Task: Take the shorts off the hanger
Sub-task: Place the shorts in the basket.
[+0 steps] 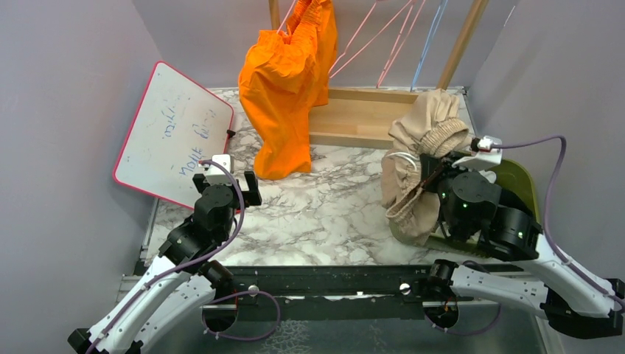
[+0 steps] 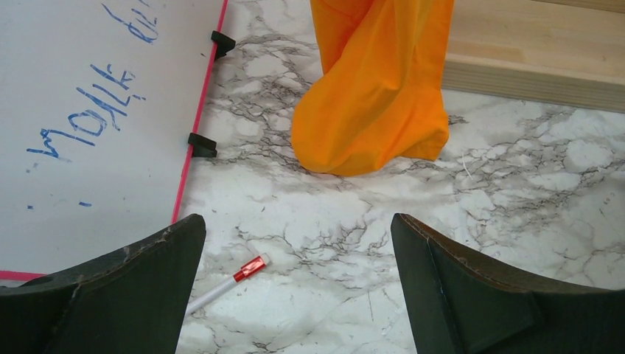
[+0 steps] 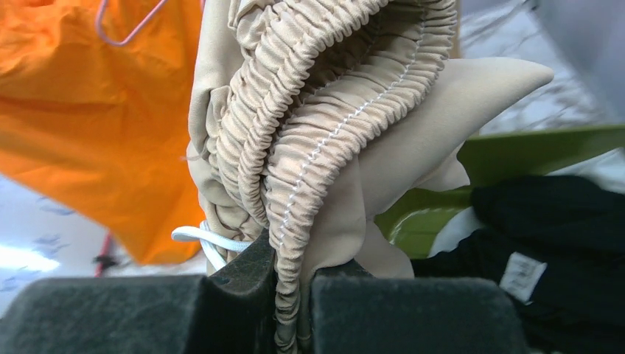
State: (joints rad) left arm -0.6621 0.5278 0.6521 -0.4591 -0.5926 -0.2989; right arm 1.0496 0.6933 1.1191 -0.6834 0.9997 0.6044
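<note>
The bright orange shorts [image 1: 284,96] hang from a pink hanger [image 1: 368,33] at the back, their hem resting on the marble table; they also show in the left wrist view [image 2: 376,88]. My right gripper [image 1: 431,173] is shut on the gathered waistband of the tan shorts [image 1: 416,162], which hang bunched above the table's right side; the waistband is pinched between its fingers in the right wrist view [image 3: 324,147]. Black shorts [image 3: 560,243] lie in a green bin [image 3: 516,151]. My left gripper [image 2: 298,280] is open and empty, well above the table. The white shorts are not clearly seen.
A pink-framed whiteboard [image 1: 173,133] leans at the left. A red-capped marker [image 2: 232,280] lies near my left fingers. A wooden rack base [image 1: 361,114] stands at the back with poles rising from it. The green bin [image 1: 516,177] sits at the right, behind my right arm.
</note>
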